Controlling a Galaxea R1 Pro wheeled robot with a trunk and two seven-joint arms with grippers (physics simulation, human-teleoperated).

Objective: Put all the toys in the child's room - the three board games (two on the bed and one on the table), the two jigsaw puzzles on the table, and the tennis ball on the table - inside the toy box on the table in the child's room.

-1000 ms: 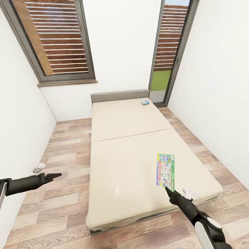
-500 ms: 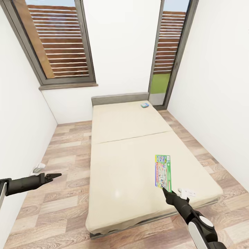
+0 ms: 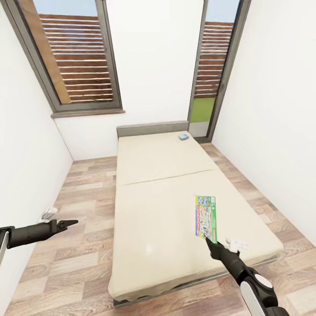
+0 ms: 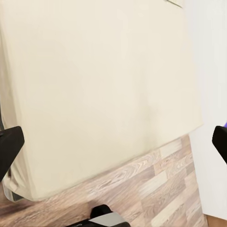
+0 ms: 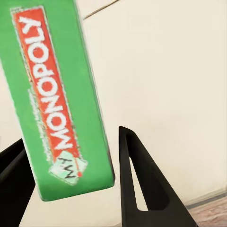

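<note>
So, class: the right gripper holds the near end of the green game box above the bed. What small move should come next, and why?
Probably lift the game box further with the right gripper: its fingers already hold the box's near end, off the bed.

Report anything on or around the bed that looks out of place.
Two board games are in view: a green Monopoly box held above the bed near the foot, its end gripped in the right end effector's fingers, and a small blue box on the bed by the headboard.

Head view high, facing down bed (image 3: pixel 162 210); both wrist views close — same bed.
</note>
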